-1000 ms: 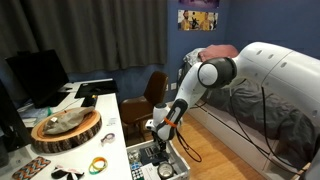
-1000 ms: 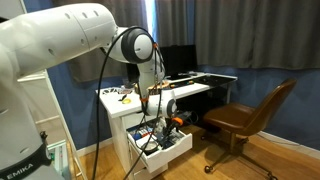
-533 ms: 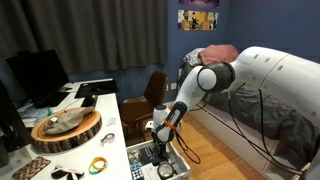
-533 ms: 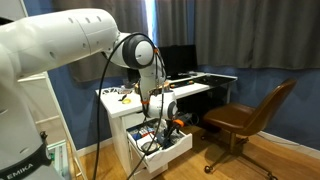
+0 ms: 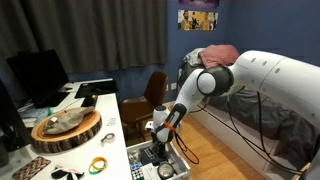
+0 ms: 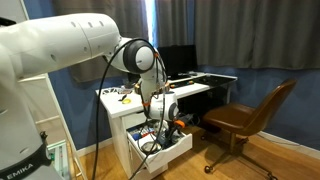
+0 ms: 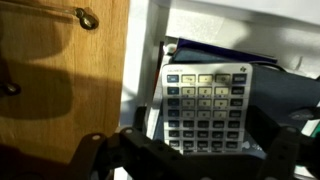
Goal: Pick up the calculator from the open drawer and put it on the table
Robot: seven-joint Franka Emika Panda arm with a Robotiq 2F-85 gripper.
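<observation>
In the wrist view a grey calculator (image 7: 205, 105) with rows of dark and light keys lies flat in the open white drawer (image 7: 150, 40). My gripper (image 7: 200, 150) hangs right over it. The jaws are open, one dark finger (image 7: 135, 145) on each long side of the calculator. I cannot tell whether the fingers touch it. In both exterior views the gripper (image 5: 160, 133) (image 6: 160, 118) reaches down into the open drawer (image 5: 138, 165) (image 6: 178, 148) beside the white table (image 5: 105, 115). The calculator itself can be seen in exterior view 1.
On the table sit a round wooden slab (image 5: 66, 128), a monitor (image 5: 38, 75) and rolls of tape (image 5: 99, 165). A brown chair (image 6: 250, 115) stands by the table. A wooden floor (image 7: 60, 80) lies beside the drawer. Mixed small items fill the drawer (image 6: 150, 140).
The arm's upper links have shifted slightly. The gripper stays over the drawer at about the same spot.
</observation>
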